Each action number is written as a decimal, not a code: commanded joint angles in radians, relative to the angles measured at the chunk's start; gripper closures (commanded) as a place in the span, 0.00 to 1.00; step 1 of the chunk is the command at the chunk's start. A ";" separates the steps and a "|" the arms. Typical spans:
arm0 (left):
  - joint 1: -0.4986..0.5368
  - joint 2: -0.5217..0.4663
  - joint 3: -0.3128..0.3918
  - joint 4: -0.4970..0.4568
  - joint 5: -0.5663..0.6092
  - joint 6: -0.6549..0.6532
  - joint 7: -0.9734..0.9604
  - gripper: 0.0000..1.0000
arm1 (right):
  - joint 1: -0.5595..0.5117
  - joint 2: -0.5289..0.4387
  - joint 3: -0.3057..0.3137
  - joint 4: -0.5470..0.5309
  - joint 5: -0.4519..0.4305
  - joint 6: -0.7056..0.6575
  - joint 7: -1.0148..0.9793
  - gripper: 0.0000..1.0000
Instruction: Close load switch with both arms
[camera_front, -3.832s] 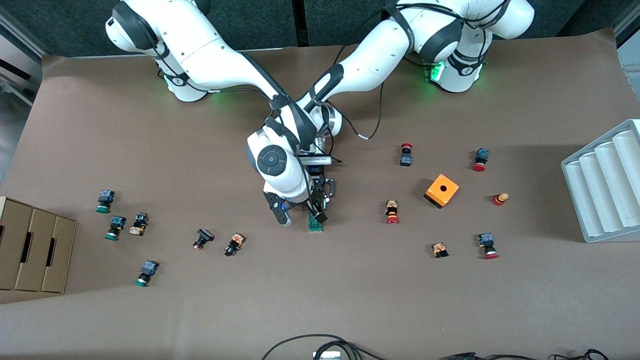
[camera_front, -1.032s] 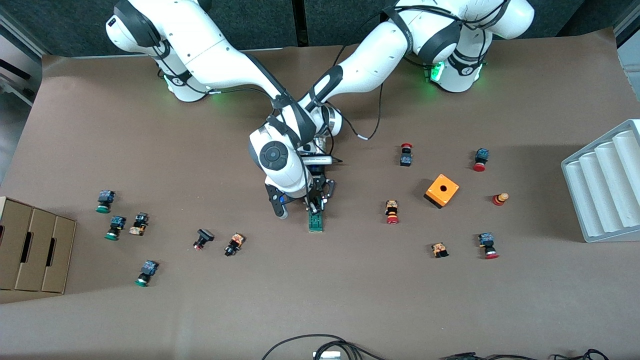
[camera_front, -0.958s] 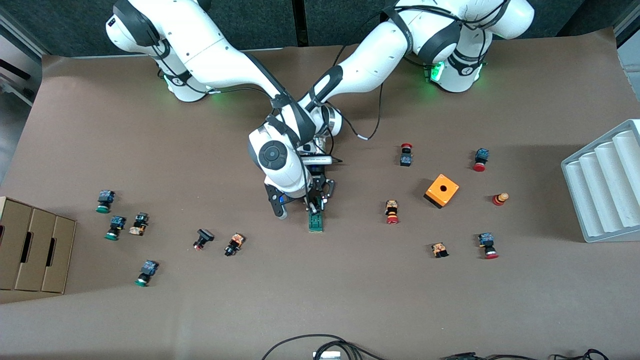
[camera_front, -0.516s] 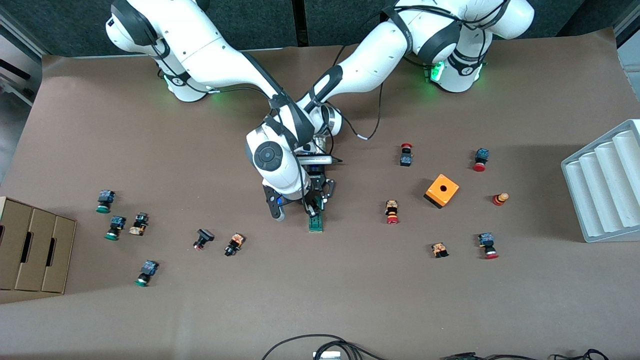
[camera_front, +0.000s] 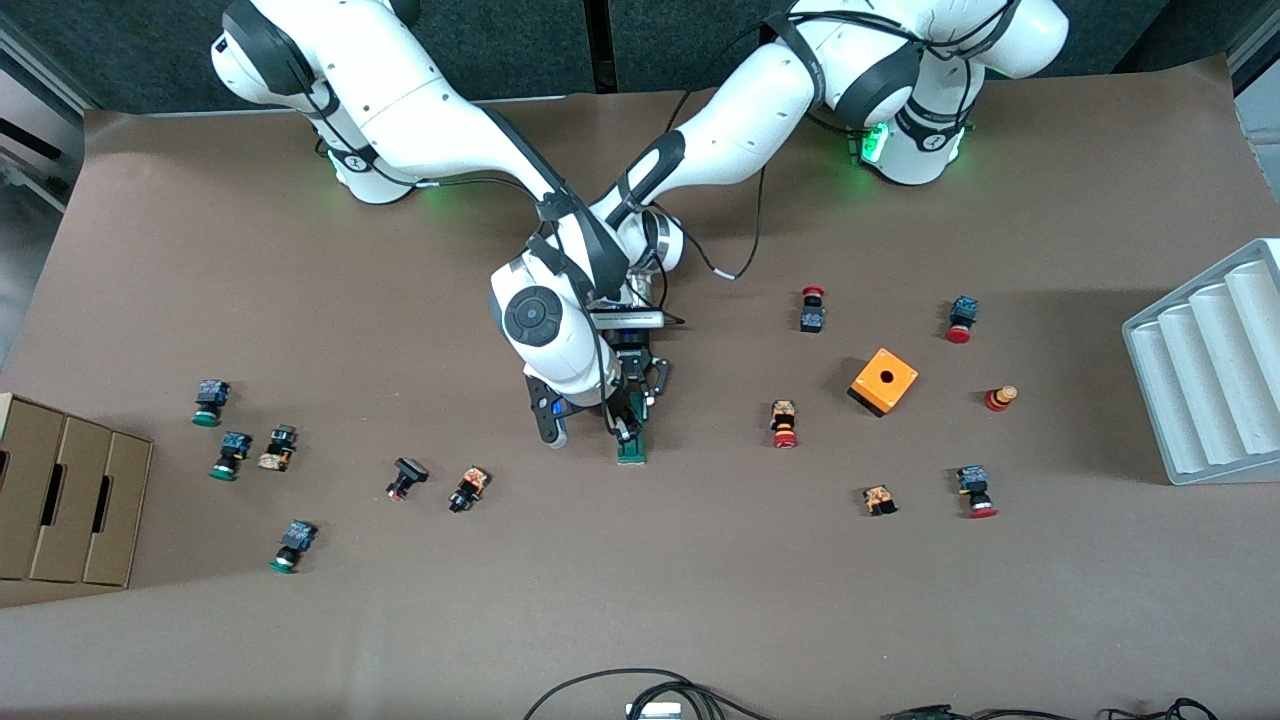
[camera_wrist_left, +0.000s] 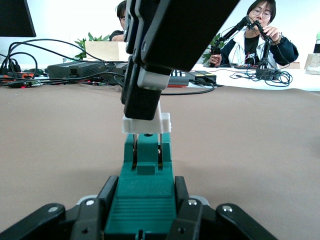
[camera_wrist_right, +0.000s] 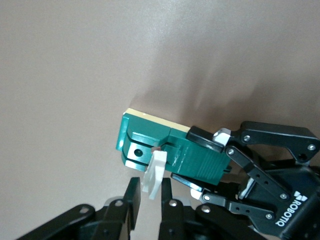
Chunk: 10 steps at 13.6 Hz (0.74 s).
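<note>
Clamping the load switch (camera_wrist_left: 145, 187) on the table, the left hand (camera_wrist_left: 142, 220) steadies it while the right hand (camera_wrist_right: 147, 202) pinches its white tab (camera_wrist_right: 154, 172).

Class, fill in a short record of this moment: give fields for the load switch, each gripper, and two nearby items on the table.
Load switch: on the table, mid-table, green body with a white tab
Left gripper: shut on the load switch body, holding it steady
Right gripper: at the white tab, a finger on it
Orange cube: toward the left arm's end
Cardboard box: at the right arm's end
</note>
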 joint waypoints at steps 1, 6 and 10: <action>-0.003 0.008 -0.002 0.004 0.004 -0.024 -0.013 0.48 | -0.015 0.043 -0.002 0.061 0.027 0.012 0.001 0.77; -0.003 0.009 -0.002 0.004 0.004 -0.024 -0.013 0.48 | -0.034 0.082 -0.002 0.121 0.027 -0.003 0.001 0.77; -0.003 0.009 -0.002 0.004 0.004 -0.024 -0.014 0.48 | -0.034 0.128 -0.002 0.171 0.027 -0.005 0.003 0.77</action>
